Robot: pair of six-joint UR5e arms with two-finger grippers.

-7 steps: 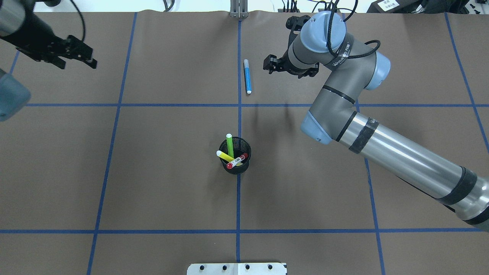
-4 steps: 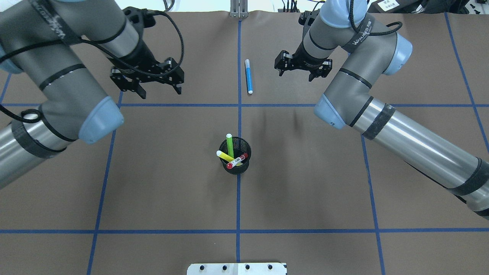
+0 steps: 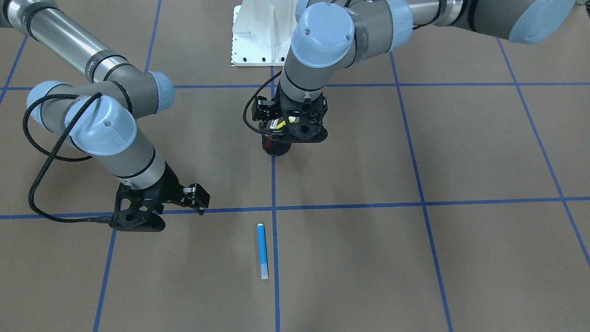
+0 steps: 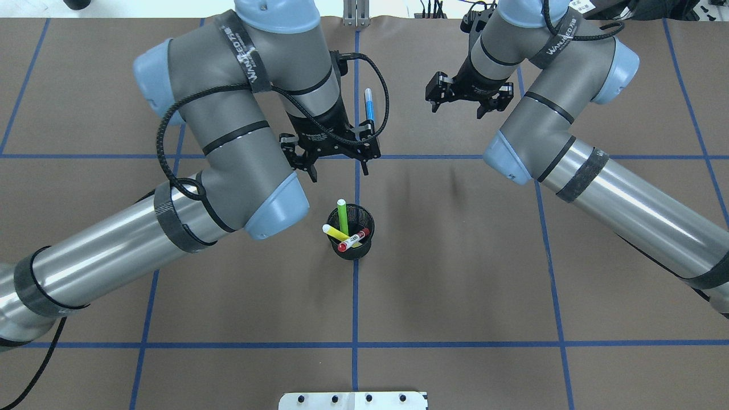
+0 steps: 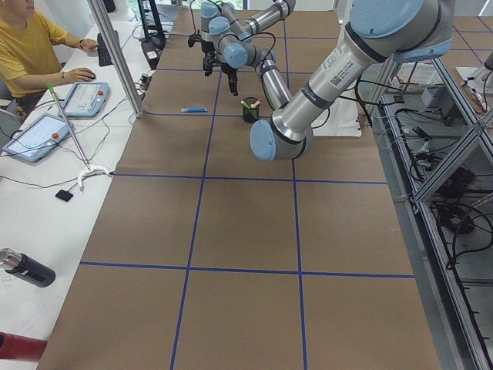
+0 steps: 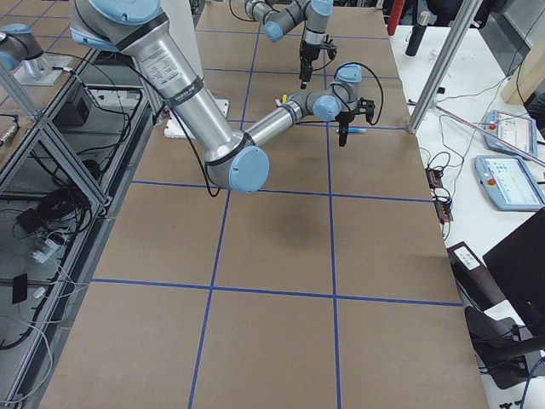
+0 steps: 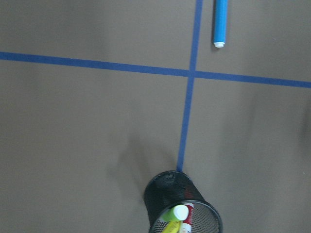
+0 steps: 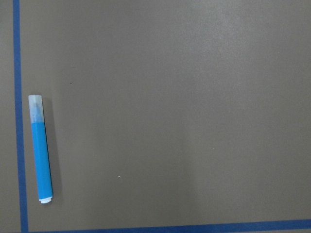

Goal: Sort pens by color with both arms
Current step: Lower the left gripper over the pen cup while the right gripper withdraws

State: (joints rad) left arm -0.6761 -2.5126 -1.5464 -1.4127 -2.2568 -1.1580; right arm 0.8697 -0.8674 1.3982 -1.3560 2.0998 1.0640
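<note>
A blue pen (image 4: 369,108) lies flat on the brown table beyond the centre cross line, also in the front view (image 3: 262,251) and both wrist views (image 7: 220,22) (image 8: 41,148). The green pen (image 4: 342,215), yellow pen (image 4: 335,232) and red-capped white pen (image 4: 353,240) stand in a black mesh cup (image 4: 368,220). My left gripper (image 4: 337,166) hangs open and empty between the cup and the blue pen, just past the cup. My right gripper (image 4: 458,108) is open and empty, to the right of the blue pen and apart from it.
Blue tape lines (image 4: 455,156) divide the table into squares. The white base plate (image 4: 353,400) sits at the near edge. In the left side view a seated person (image 5: 31,46), tablets and a metal pole (image 5: 115,54) stand beside the table.
My left arm has swung in from the left to the centre line, above the cup's far side. My right gripper has drifted a little to the right, away from the blue pen.
</note>
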